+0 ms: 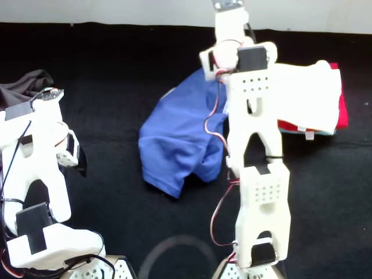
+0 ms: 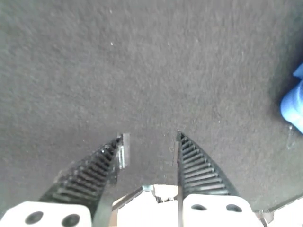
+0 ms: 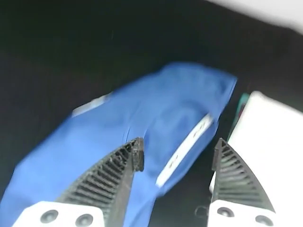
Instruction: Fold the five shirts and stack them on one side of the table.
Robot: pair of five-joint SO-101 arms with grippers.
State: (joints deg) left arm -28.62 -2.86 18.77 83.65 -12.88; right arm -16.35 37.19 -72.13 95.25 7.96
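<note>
A crumpled blue shirt (image 1: 180,139) lies in the middle of the black table. My right gripper (image 3: 177,146) hangs open well above the blue shirt (image 3: 142,118), near its collar end, with nothing between its fingers. Beside it at the far right stands a stack of folded shirts: a white one (image 1: 308,99) on top, a red one (image 1: 342,110) below. The white shirt (image 3: 270,137) sits close to one finger. My left gripper (image 2: 149,139) is open over bare cloth at the left, with the blue shirt's edge (image 2: 294,106) off to its side.
A dark grey shirt (image 1: 23,87) lies bunched at the far left behind the left arm (image 1: 35,168). The right arm (image 1: 258,174) stretches up the table's middle right. A teal edge (image 3: 242,100) peeks from under the stack.
</note>
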